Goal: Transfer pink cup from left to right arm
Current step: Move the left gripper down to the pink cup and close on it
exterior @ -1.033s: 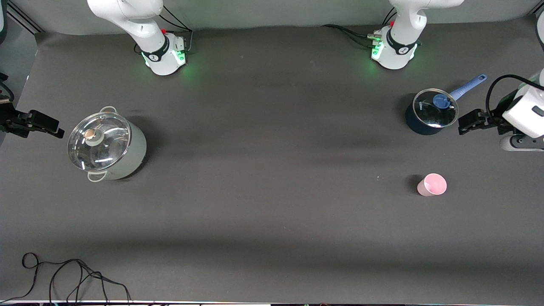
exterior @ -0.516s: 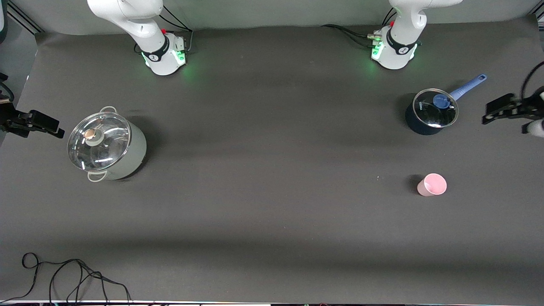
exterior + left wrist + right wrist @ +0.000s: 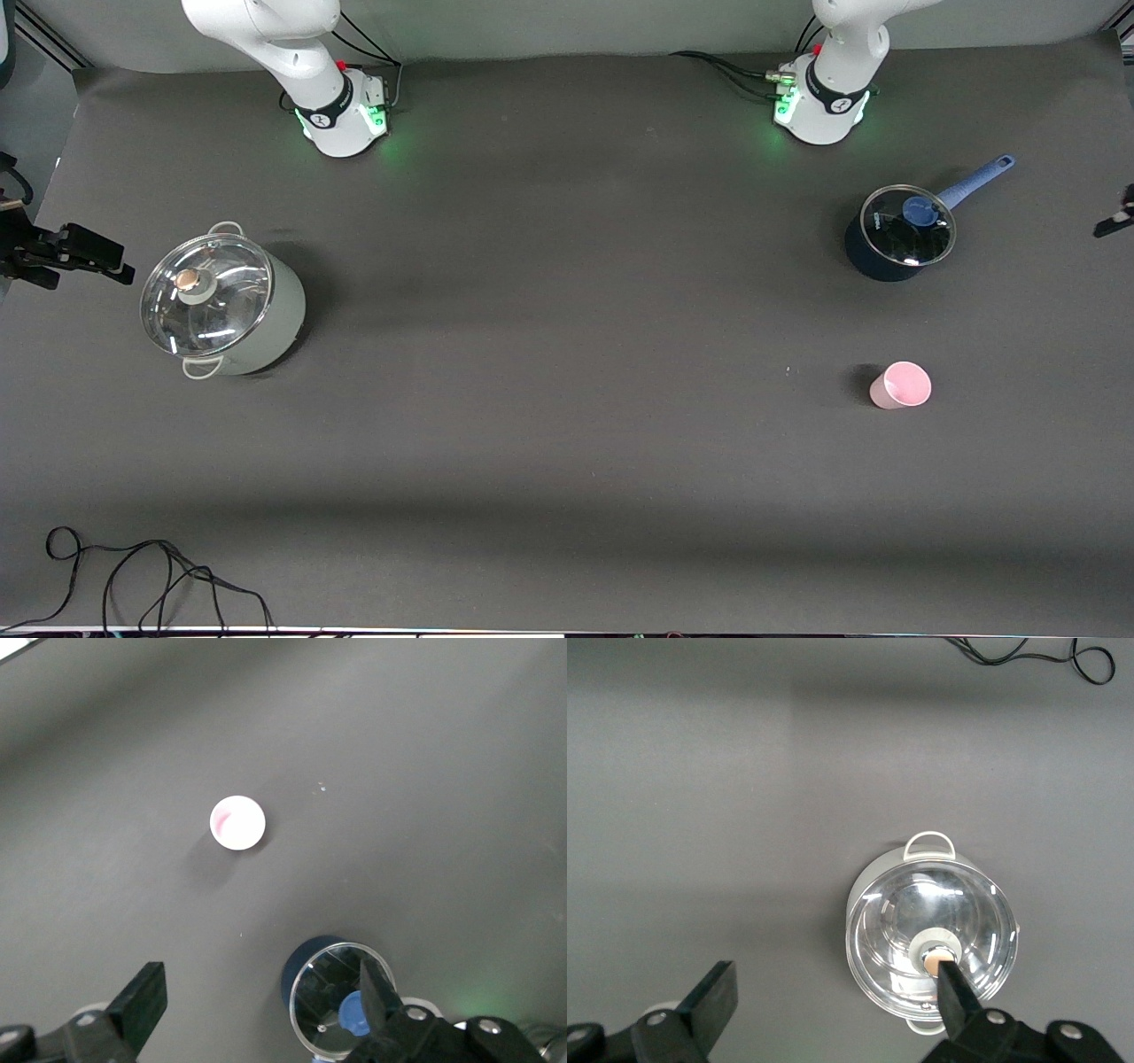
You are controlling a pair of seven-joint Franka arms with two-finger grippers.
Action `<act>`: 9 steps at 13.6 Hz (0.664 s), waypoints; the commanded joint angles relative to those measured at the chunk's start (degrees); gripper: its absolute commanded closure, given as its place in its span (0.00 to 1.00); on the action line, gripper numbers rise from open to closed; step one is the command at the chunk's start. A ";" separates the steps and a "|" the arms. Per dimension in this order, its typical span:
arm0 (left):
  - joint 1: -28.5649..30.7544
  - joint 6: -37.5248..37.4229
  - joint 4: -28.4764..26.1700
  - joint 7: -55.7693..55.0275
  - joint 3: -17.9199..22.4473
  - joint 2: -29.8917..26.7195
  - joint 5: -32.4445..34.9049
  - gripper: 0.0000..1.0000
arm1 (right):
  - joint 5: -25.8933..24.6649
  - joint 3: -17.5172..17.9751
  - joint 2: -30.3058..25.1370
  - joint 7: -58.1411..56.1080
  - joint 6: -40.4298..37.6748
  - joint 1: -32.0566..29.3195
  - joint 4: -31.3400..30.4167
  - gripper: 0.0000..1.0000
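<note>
The pink cup point(image 3: 901, 385) point(image 3: 237, 822) stands upright on the dark table toward the left arm's end, nearer to the front camera than the blue saucepan. My left gripper point(image 3: 261, 988) is open with nothing between its fingers. Only a tip of it point(image 3: 1114, 225) shows at the table's edge at the left arm's end, well apart from the cup. At the right arm's end of the table my right gripper point(image 3: 97, 257) point(image 3: 835, 985) waits beside the white pot, open and holding nothing.
A blue saucepan point(image 3: 897, 234) point(image 3: 341, 997) with a glass lid and a long handle stands toward the left arm's end. A white pot point(image 3: 217, 301) point(image 3: 932, 935) with a glass lid stands toward the right arm's end. A black cable point(image 3: 151, 576) lies at the near edge.
The left arm has drawn away from the saucepan toward the table's edge at its own end and has almost left the front view. The right arm and the cup have not moved.
</note>
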 commanded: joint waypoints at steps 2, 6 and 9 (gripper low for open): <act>8.28 -2.83 1.39 21.14 -0.50 7.83 -10.22 0.03 | -0.88 -0.12 -1.08 -0.91 -1.35 0.38 -0.14 0.00; 14.27 -9.93 6.38 36.09 -0.76 21.60 -22.34 0.02 | -0.88 -0.03 -1.08 -0.91 -1.35 0.38 -0.14 0.00; 16.03 -13.30 9.74 46.65 -0.85 31.47 -28.78 0.02 | -0.71 -0.03 -1.00 -0.91 -1.26 0.38 -0.05 0.00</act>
